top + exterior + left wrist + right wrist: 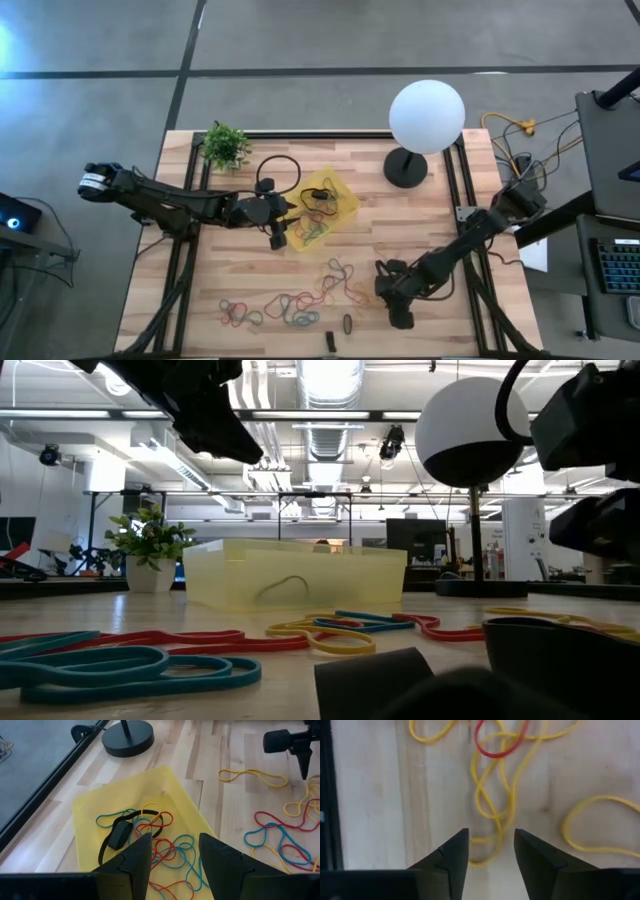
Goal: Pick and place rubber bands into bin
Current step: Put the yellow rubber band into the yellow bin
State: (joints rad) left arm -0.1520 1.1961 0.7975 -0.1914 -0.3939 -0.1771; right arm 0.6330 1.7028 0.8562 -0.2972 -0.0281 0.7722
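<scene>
Below the right gripper (489, 851), fingers parted, lie yellow rubber bands (492, 795) on the table (375, 795)

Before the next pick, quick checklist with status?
1. Right gripper open over loose yellow rubber bands on the table: ok.
2. Nothing between the right gripper's fingers: ok.
3. Left gripper open, empty, above the yellow bin: ok.
4. Bin already holds bands, none hanging over the rim: ok.
5. Bands still on the table: not ok, task unfinished.
6. Lamp base clear of both arms: ok.
</scene>
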